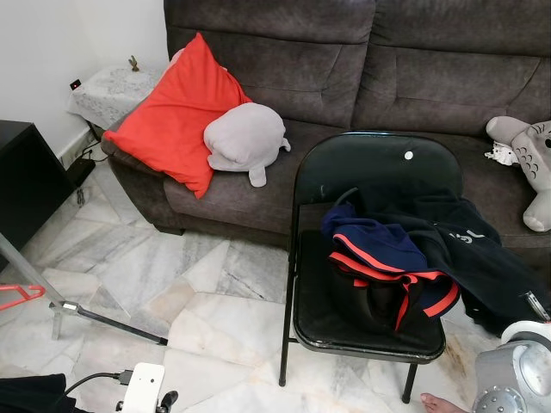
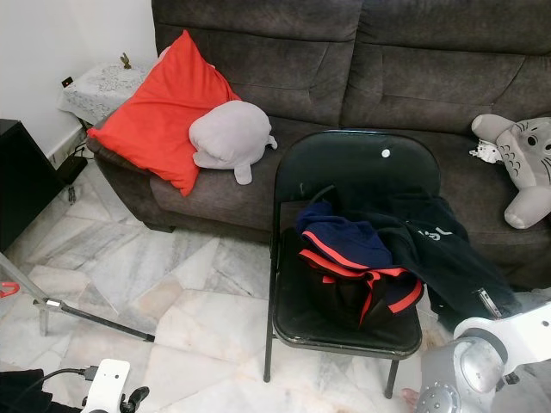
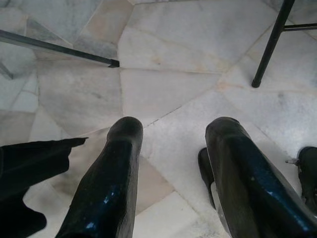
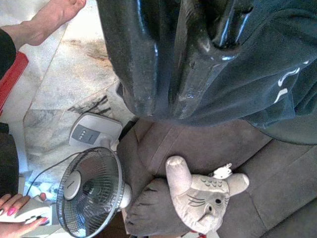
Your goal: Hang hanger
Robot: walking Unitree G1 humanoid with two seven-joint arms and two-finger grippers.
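Dark garments are lying heaped across the folding chair seat's right edge — left tool hanging open over the floor, right tool pressed closed on the dark cloth.

light: bright, even | shadows: soft | focus: sharp | glare: end effector fingers

Black folding chair, dark garments heaped on seat

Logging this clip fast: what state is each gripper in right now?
Left gripper: open, holding nothing, above the marble floor.
Right gripper: fingers closed on the dark jacket, holding it.
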